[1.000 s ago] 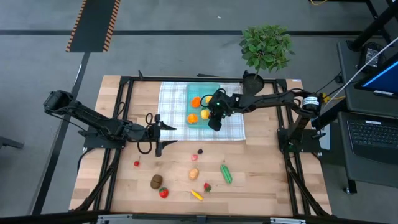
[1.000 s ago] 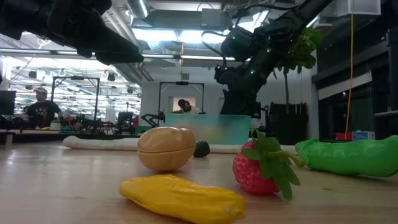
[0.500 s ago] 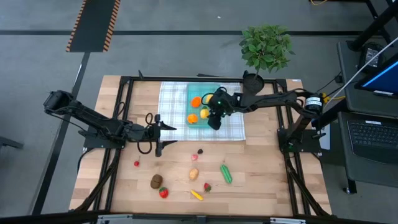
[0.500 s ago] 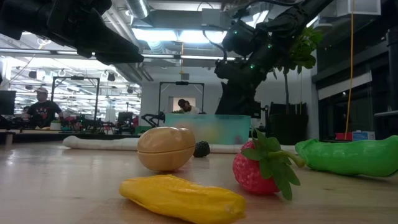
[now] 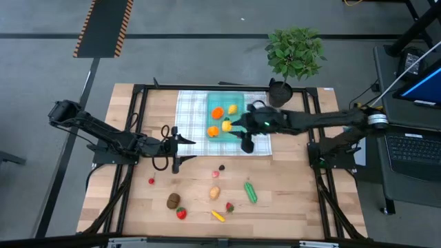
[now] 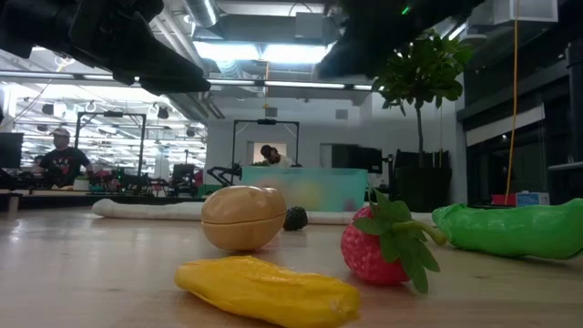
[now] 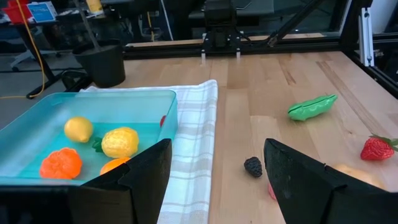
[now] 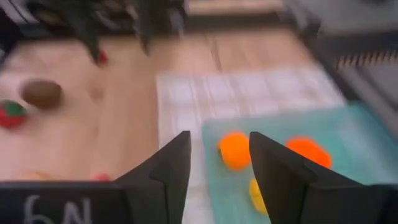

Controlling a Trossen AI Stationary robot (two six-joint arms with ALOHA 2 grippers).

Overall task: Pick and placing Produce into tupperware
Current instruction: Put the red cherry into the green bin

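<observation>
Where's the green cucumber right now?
In the high view, the green cucumber lies on bare wood near the table's front, right of the tan potato and a strawberry.

My two arms are dark, near-black, built of slim jointed segments with thicker housings at the joints. My left pincer (image 5: 180, 149) ends in two broad, flat black fingers (image 7: 144, 180) with angular, faceted edges and a matte finish. My right pincer (image 5: 246, 143) has the same pair of black fingers (image 8: 166, 171); pale markings show on the dark body below them. A small green light glows on my right arm's housing.
</observation>
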